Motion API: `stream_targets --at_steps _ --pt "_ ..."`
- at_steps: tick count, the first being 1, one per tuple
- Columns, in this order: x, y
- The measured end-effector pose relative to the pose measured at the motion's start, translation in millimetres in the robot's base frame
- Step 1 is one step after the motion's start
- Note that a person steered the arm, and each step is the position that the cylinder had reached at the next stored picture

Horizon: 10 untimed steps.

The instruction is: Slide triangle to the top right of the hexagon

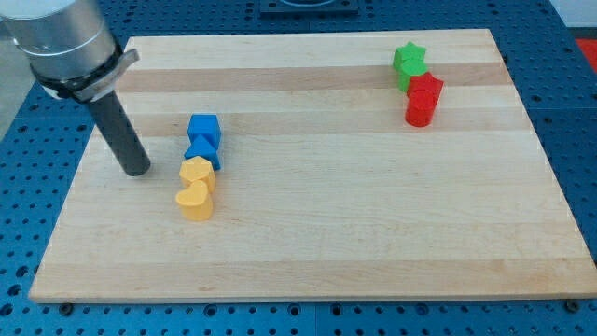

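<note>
A pale wooden board point(373, 233) fills most of the view, resting on a blue perforated table point(578, 112). The dark rod comes down near the board's left edge, and my tip point(136, 171) stands just left of the cluster there, apart from it; it is a bare rod with nothing to open or hold. That cluster runs blue cube point(203, 129), blue triangle point(201, 150), yellow hexagon point(197, 173), yellow heart point(195, 201), each touching the next. Near the top right corner sit a green star point(409, 62) and a red block point(423, 99)
</note>
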<state>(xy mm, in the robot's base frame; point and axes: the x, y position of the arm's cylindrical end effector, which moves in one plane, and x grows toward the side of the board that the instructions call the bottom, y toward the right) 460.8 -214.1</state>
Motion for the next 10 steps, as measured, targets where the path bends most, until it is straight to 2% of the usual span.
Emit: stream_targets --at_steps 4,10 --pt "0.7 63.7" --pt "-13.0 90.0"
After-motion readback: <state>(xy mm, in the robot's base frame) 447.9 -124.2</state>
